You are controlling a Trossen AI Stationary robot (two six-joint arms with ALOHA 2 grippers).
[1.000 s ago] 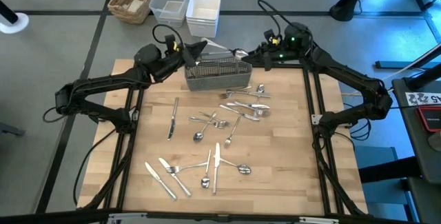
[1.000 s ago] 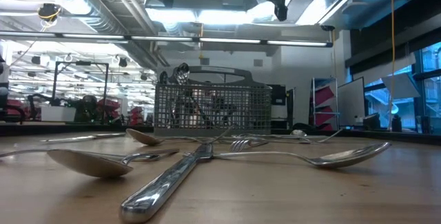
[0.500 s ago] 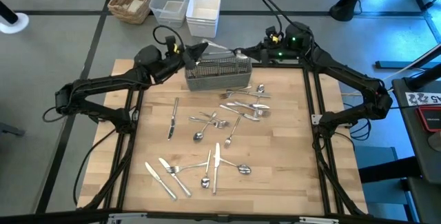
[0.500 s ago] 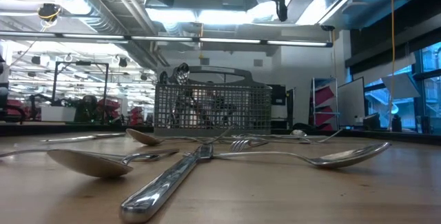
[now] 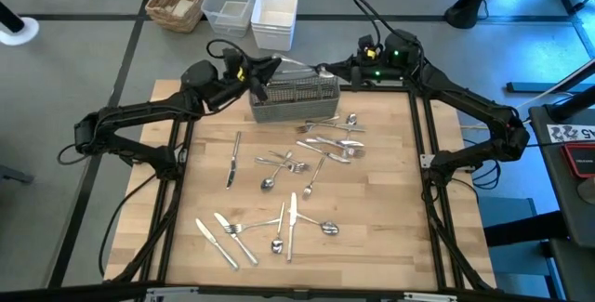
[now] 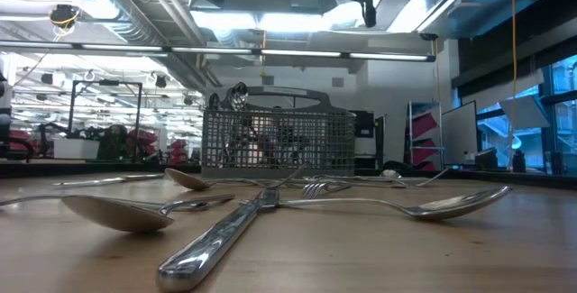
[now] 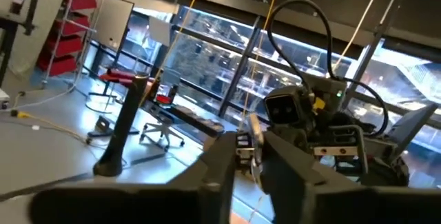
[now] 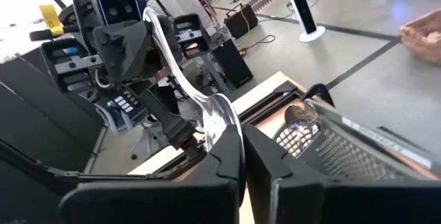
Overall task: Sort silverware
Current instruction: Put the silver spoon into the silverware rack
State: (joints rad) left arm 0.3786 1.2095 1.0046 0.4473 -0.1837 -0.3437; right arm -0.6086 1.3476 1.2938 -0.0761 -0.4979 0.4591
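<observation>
Your right gripper [image 8: 238, 151] fingers pinch a slim, stiff, slippery shiny metal spoon [image 8: 182, 72] by its bowl; take it mid-handle. Your left gripper [image 5: 258, 72] fingers stand part open, empty.

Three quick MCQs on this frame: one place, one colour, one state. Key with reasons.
1. Where is the mesh caddy?
A. At the table's far edge, between the left gripper and the right gripper
B. At the near edge
C. On the floor

2. What colour is the basket beyond the table?
A. Red
B. Tan
C. Black

3. What is the right gripper's state?
A. Open, empty
B. Shut on a knife
C. Shut on a spoon

Key: A, the high view shows it there; B, it is tan wicker; C, the right wrist view shows the fingers clamping the bowl.
</observation>
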